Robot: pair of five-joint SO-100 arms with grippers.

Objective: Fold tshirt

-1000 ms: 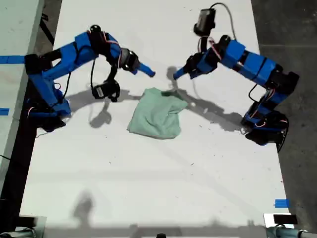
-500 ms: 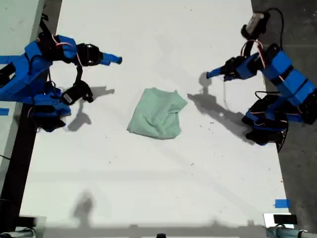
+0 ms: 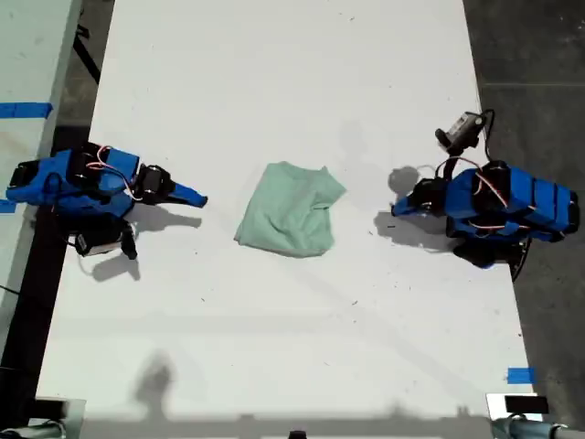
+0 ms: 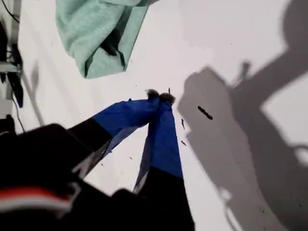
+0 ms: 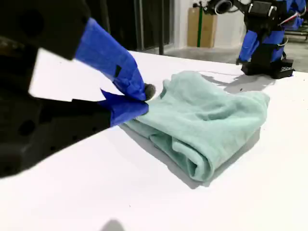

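Withdrawing to mid-frame edges, both arms left the tshirt [image 3: 291, 210] folded; first claw [image 4: 160, 97] and second claw [image 5: 139, 98] were closed, empty.

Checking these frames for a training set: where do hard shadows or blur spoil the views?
Exterior view: sharp, with dark arm shadows on the white table, none on the pale mint-green cloth t-shirt. First wrist view: large grey shadows beside my first gripper, housing blurred. Second wrist view: my second gripper soft, t-shirt crisp.
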